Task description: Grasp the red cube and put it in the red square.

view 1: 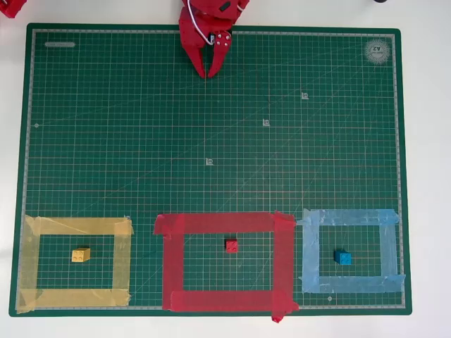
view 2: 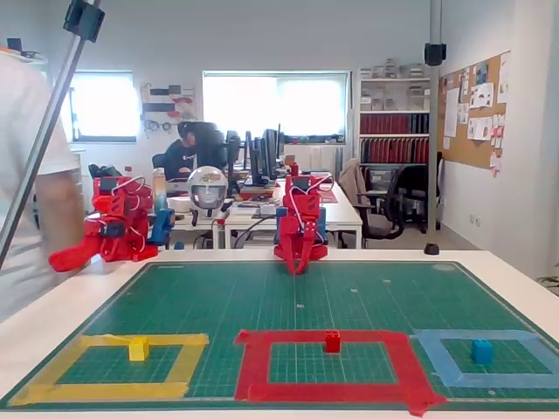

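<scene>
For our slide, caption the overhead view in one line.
Red cube sits inside the red square; arm rests far off.

The small studded red cube (view 1: 231, 246) (view 2: 332, 341) sits upright inside the red square (view 1: 173, 260) (view 2: 253, 362), on green mat. Both lie well apart from the gripper (view 1: 211, 74) (view 2: 297, 269), across the mat, slightly right of its fingertips in the overhead view.

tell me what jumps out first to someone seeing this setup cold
Three tape frames line the near edge of the green mat: a yellow frame, the red square and a light-blue frame, each with a matching brick inside. The red cube already sits within the red square, the yellow cube and blue cube in theirs. At the far edge, the red arm's claw points down at the mat, tips together, holding nothing.
</scene>
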